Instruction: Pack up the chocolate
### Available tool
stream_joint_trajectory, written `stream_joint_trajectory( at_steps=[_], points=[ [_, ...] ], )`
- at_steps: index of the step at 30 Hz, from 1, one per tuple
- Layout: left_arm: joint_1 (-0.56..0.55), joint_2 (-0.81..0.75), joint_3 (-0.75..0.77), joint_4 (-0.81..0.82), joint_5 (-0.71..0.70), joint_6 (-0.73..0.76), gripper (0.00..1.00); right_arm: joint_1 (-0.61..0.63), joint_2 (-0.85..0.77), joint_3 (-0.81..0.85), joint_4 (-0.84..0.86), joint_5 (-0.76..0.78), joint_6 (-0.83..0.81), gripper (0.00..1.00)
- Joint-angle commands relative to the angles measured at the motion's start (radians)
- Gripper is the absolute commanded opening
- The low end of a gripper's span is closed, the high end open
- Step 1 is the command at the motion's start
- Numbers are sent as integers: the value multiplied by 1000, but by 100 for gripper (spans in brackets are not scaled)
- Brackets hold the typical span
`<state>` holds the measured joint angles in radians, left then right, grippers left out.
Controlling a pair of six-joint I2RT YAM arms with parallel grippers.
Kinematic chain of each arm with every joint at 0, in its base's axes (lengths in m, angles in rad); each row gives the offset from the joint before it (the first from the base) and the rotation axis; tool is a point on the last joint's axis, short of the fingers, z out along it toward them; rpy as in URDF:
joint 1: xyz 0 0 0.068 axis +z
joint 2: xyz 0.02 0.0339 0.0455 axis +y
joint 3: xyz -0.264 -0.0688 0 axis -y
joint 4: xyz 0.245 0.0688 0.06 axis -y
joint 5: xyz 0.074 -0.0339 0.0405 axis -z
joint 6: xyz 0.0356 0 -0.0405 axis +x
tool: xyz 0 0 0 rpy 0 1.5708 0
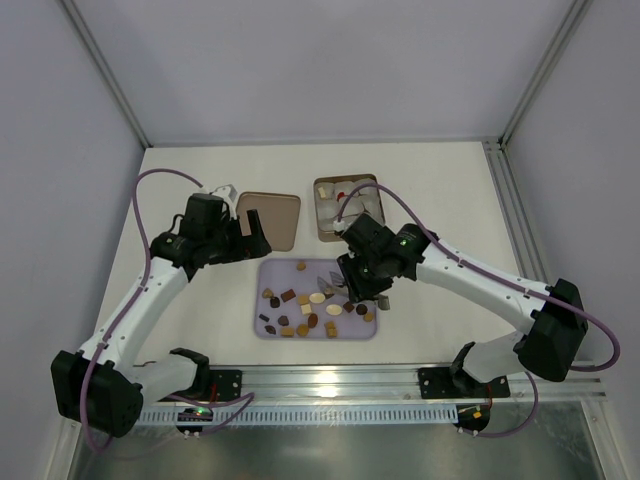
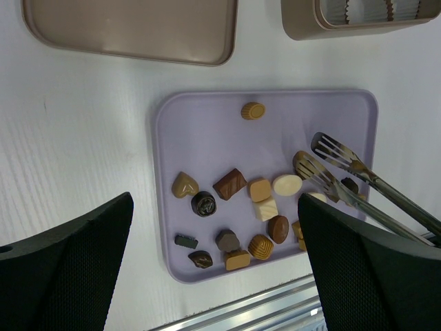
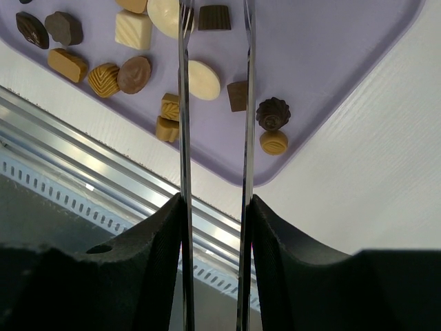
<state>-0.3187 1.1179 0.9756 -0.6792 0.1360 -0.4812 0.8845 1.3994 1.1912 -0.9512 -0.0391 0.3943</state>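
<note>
Several chocolate pieces point(image 1: 305, 303) in dark brown, caramel and cream lie on a lavender tray point(image 1: 290, 270). My right gripper point(image 1: 362, 288) is shut on metal tongs point(image 1: 331, 280), its fingers point(image 3: 162, 227) pressing the two arms point(image 3: 182, 103). The slotted tong heads point(image 2: 324, 157) hover apart over the tray's right half beside a cream oval point(image 2: 287, 184), with nothing between them. A cream oval point(image 3: 204, 79) shows between the tong arms in the right wrist view. By the tray's back left corner my left gripper point(image 1: 250, 236) hangs open and empty; a brown bar point(image 2: 229, 183) lies ahead of it.
A square gold-brown tin point(image 1: 345, 207) holding white crinkled paper cups stands behind the tray. Its lid point(image 1: 268, 220) lies to the left of it, just beyond my left gripper. An aluminium rail point(image 1: 330, 378) runs along the table's near edge.
</note>
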Motion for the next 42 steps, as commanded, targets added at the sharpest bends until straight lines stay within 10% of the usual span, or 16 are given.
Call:
stream_joint_trajectory(
  at_steps=[1, 42],
  points=[
    [-2, 0, -3, 0, 16, 18, 100, 8, -4, -1, -12, 4, -3, 44],
    [-2, -9, -5, -2, 30, 18, 100, 36, 29, 73, -96, 34, -21, 38]
  ],
)
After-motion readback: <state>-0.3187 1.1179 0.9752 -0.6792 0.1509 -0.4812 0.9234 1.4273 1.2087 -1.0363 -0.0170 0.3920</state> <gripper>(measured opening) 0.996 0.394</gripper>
